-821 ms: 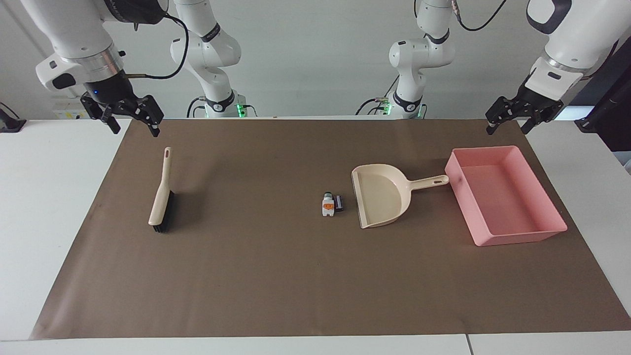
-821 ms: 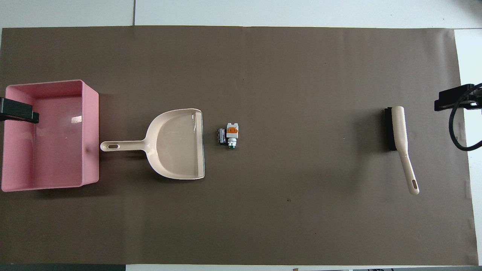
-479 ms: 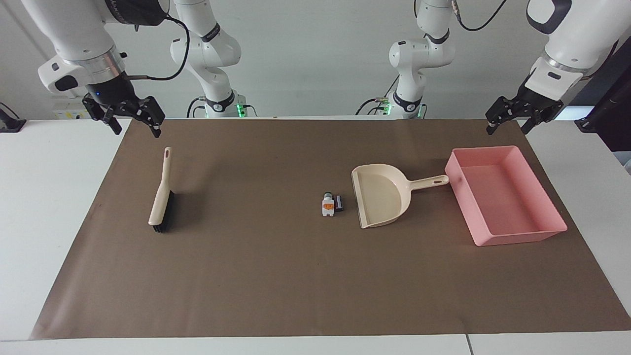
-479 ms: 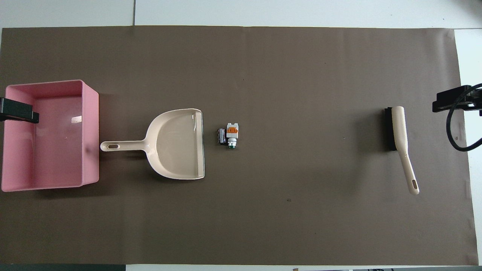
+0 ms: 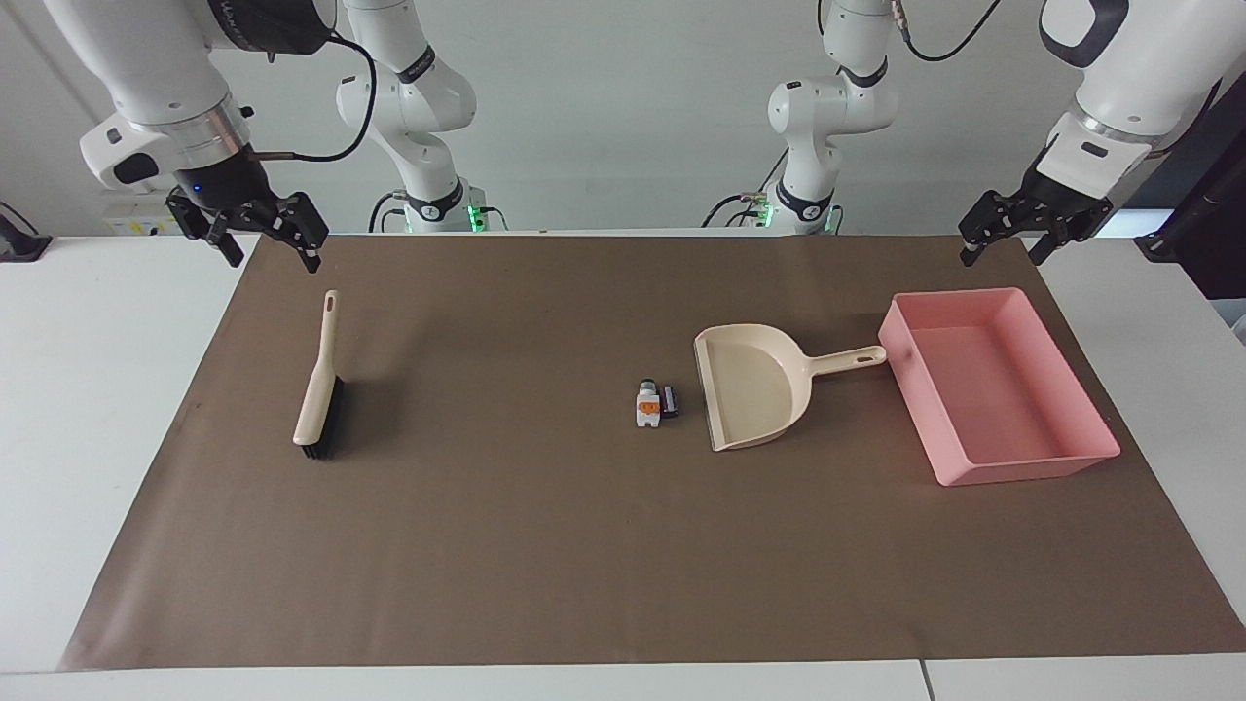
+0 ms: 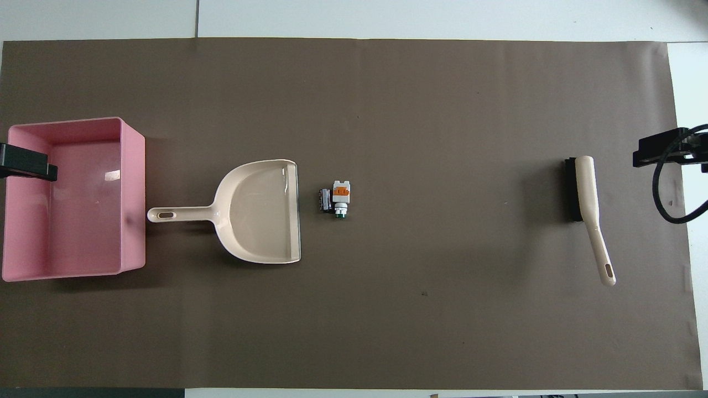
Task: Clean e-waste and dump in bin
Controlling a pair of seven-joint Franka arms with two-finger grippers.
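Since a moment ago, your right gripper (image 5: 261,239) at the upper left of the facing view has barely moved; nothing else moved. Its jaws are open and empty, up over the brown paper mat (image 5: 545,545) near the brush (image 5: 318,394) with its smooth beige handle and black bristles. Your left gripper (image 5: 1005,239), upper right, hangs open and empty over the mat's corner just above the shiny pink bin (image 5: 1081,389). The two tiny e-waste (image 5: 654,402) bits, one white with orange, one black, sit mid-frame beside the smooth beige dustpan (image 5: 754,389).
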